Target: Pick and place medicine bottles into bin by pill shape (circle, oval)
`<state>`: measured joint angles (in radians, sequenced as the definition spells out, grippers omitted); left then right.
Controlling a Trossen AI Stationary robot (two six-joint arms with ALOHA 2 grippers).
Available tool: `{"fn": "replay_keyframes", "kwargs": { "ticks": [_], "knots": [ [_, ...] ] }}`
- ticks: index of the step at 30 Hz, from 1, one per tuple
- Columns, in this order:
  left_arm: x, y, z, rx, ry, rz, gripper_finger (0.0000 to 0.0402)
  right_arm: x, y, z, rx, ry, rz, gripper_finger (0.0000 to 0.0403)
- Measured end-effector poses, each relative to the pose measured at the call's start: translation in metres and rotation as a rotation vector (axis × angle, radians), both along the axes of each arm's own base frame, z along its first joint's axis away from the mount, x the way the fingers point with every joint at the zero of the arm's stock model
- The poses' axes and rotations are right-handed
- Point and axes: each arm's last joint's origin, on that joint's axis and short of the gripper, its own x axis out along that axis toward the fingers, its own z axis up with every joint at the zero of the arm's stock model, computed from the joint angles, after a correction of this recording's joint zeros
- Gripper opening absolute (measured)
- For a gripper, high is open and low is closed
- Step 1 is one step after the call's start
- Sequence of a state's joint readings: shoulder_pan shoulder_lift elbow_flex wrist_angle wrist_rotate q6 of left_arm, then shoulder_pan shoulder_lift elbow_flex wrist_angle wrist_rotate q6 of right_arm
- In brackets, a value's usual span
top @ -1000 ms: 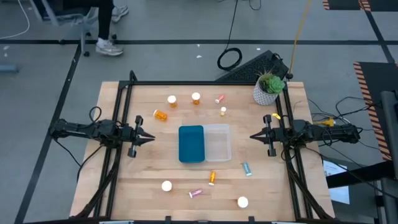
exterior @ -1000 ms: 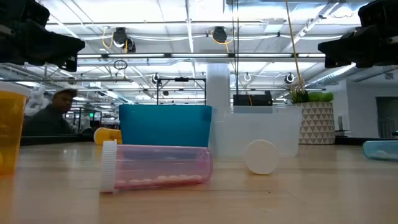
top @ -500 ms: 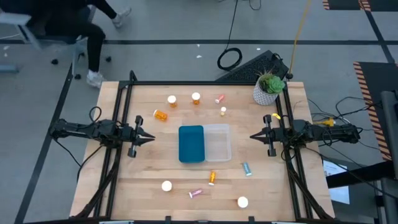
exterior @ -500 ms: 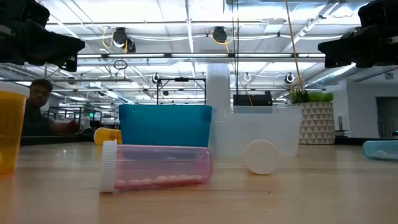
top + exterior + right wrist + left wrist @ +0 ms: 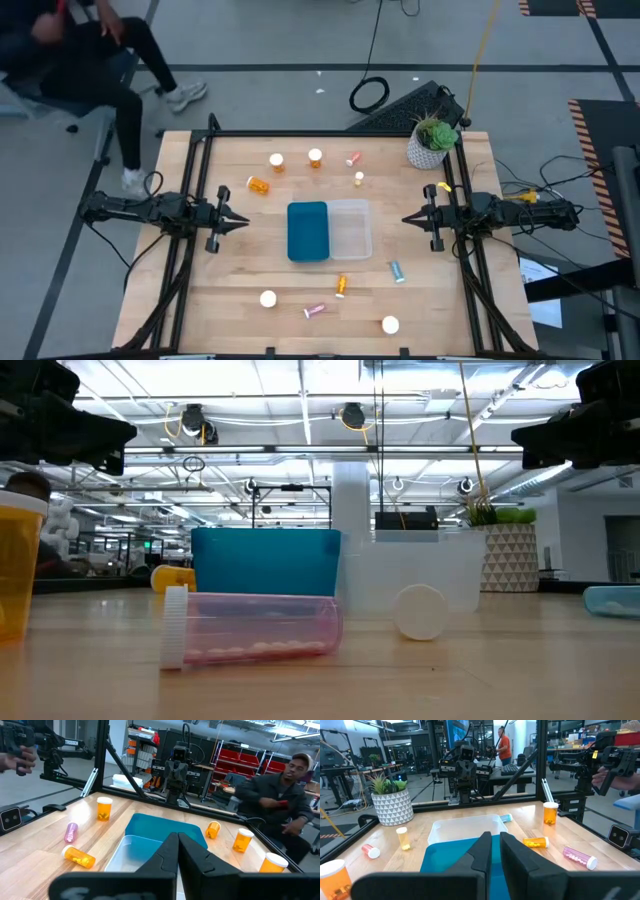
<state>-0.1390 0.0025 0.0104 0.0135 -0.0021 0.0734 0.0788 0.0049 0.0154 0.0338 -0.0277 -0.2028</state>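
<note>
Only the seated person [image 5: 85, 70] beyond the table's far-left corner has shifted; both arms stay parked. Left gripper [image 5: 243, 222] and right gripper [image 5: 407, 220], fingers pressed together, flank the blue plastic bin [image 5: 307, 231] and clear plastic bin [image 5: 350, 229]. White-capped amber, pink and teal medicine bottles [image 5: 259, 185] lie scattered around them.
</note>
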Motion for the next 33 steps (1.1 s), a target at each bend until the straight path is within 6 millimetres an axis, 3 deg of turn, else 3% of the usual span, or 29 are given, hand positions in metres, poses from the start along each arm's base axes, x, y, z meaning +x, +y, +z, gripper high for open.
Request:
{"fn": "replay_keyframes", "kwargs": {
  "ticks": [6,11,14,20,25,33],
  "knots": [
    [0.0,0.0,0.001,-0.018,-0.013,0.015,0.0042,0.0,0.0,0.0,0.0,0.0,0.0,0.0],
    [0.0,0.001,0.004,-0.205,-0.022,0.041,0.0042,0.0,0.0,0.0,0.0,0.0,0.0,0.0],
    [-0.001,0.002,0.011,-0.182,-0.041,0.044,0.0042,0.0,0.0,0.0,0.0,0.0,0.0,0.0],
    [-0.003,0.002,0.043,-0.095,-0.07,0.051,0.0042,0.0,0.0,0.0,0.0,0.001,0.0,0.0],
    [-0.002,0.002,0.074,-0.083,0.01,0.054,0.0042,0.0,0.0,0.001,0.001,-0.009,-0.009,0.0],
    [0.02,-0.001,0.111,-0.041,0.124,0.059,0.0042,0.0,-0.001,0.005,0.013,-0.056,-0.026,0.0]
  ]
}}
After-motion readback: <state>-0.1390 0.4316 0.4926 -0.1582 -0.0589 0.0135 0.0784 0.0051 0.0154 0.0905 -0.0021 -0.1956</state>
